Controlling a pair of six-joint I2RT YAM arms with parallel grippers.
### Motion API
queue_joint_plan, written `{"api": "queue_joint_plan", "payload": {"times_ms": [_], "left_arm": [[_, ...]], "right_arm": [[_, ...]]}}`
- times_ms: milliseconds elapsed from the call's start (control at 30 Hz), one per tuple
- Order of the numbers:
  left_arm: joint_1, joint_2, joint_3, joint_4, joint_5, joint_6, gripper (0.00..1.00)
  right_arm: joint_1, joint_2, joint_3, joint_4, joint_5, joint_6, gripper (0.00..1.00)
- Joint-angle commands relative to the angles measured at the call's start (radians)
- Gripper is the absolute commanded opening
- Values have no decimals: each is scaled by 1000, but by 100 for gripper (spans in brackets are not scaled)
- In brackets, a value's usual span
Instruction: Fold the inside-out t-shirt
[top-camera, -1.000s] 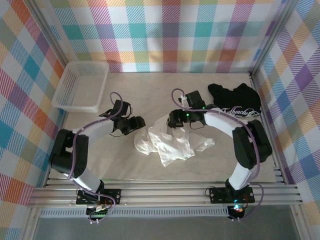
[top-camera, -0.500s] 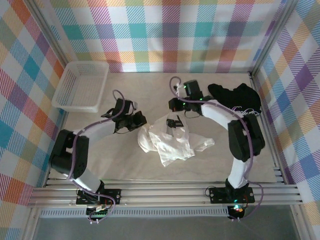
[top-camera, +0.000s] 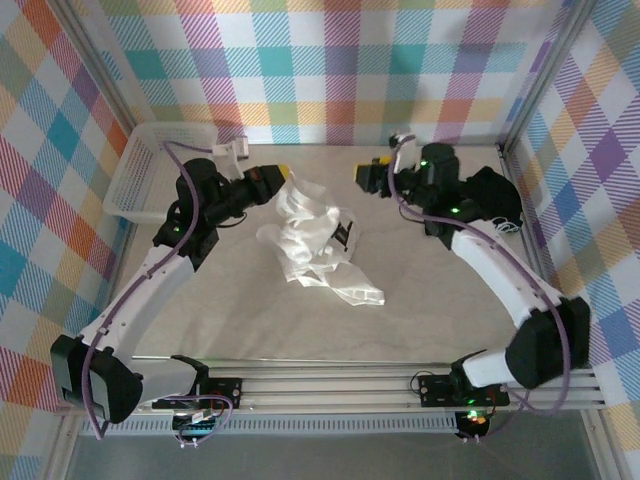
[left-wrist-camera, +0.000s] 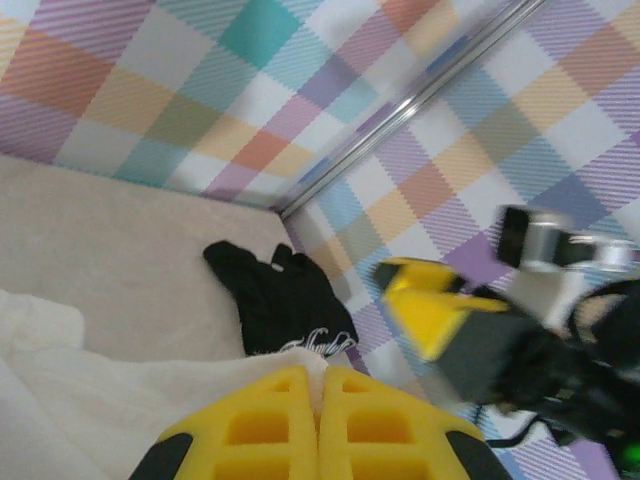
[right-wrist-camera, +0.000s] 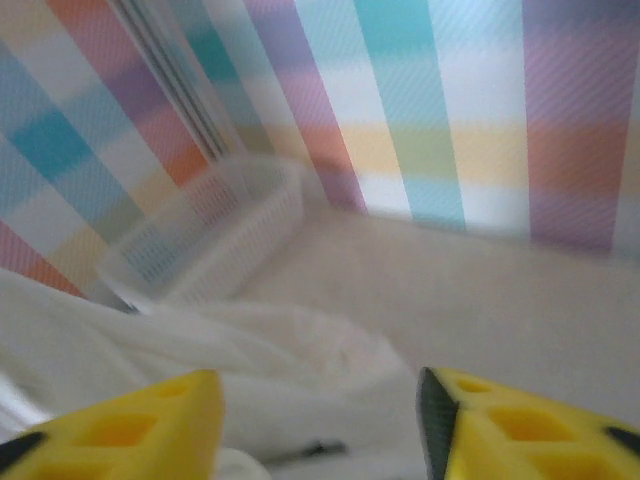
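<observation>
Arms raised | left pincer (top-camera: 273, 178) closed on inside-out t-shirt (top-camera: 305, 235), hanging below | right pincer (top-camera: 366, 175) agape, empty

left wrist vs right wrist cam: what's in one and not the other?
Left wrist, not right wrist: the black t-shirt with white script near the corner, and the left gripper shut on a pinch of the white t-shirt. Right wrist, not left wrist: the white basket by the wall. Both: the white t-shirt, the table, the plaid wall, and the right gripper, open.
</observation>
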Motion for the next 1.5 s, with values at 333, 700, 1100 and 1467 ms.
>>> {"api": "queue_joint_plan", "payload": {"times_ms": [333,700,1100,1467], "left_arm": [[-7,-39,-69,-129,-34,93,0],[-4,-55,-48,-225,-161,91,0],[79,-159,36,-135,-259,35,0],[78,-277,-388,-167,-216,45,0]], "right_arm": [[16,514,122,-152,-31,18,78],[28,686,362,-211,-122,-4,21],[-69,85,253,-98,-52,-116,0],[-58,-370,-496,-131,24,-41,28]]}}
